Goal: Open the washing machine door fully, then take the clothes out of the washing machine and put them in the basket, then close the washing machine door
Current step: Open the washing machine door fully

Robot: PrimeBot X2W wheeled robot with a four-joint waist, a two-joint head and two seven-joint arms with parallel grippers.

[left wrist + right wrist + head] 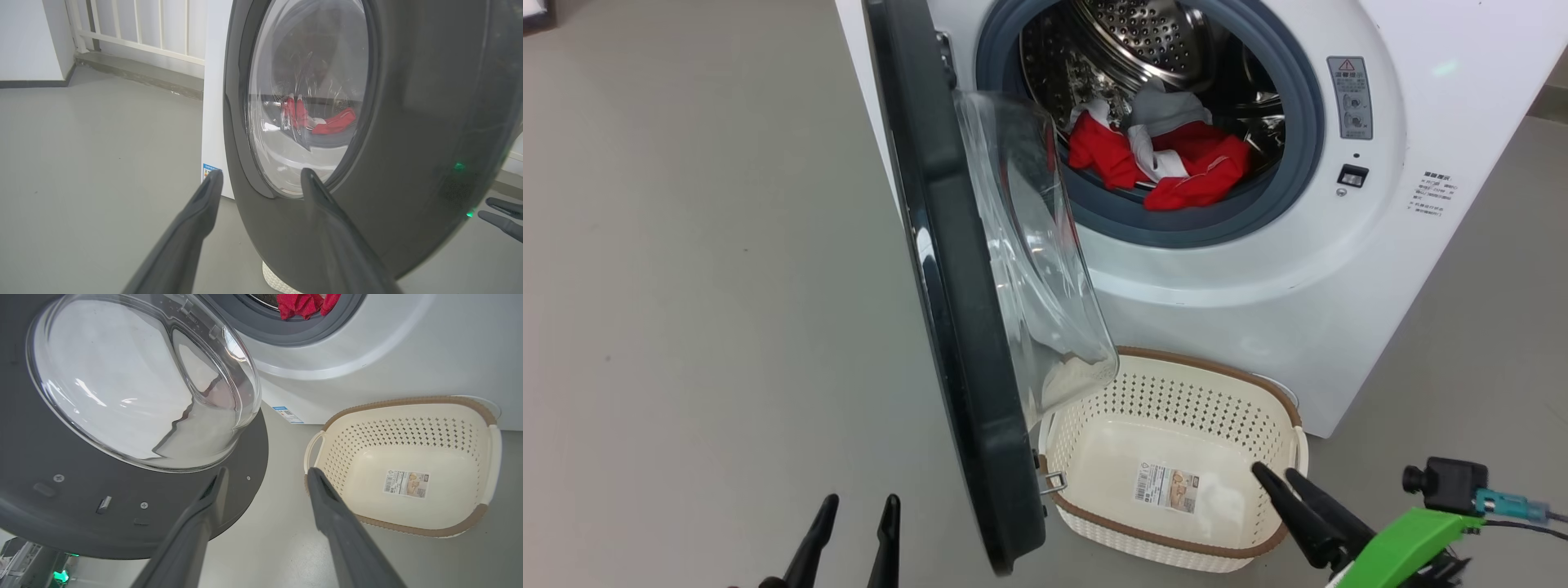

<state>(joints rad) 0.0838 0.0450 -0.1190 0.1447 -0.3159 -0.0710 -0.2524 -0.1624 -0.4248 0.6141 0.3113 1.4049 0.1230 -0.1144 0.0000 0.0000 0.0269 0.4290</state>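
The washing machine door (pixel 956 327) stands swung out from the washing machine (pixel 1258 286), roughly square to its front, and it splits the two claws. The left claw (pixel 863 500) hovers on the door's outer, glossy side. The right claw (pixel 1274 469) hovers on the inner side, where the glass bowl bulges.

The right claw is released, with its dark fingers spread wide and nothing between them. It hangs just over the near rim of the basket (pixel 1176 400), touching neither the basket nor the door. The basket sits on the floor ahead of this claw, empty, with the door's lower edge overhanging its far-left corner.

The clothes (pixel 1168 167) lie up and ahead of the right claw, slightly to its left. They are heaped in the drum mouth on the grey ring, and the red bundle runs side to side across the opening. The right arm looks the nearer one, with a clear path up from the basket.

The left claw is also released and holds nothing. The door's dark rim is close ahead of it, and I cannot tell whether one finger brushes it. The door probably needs to swing further towards that side before it counts as fully back.
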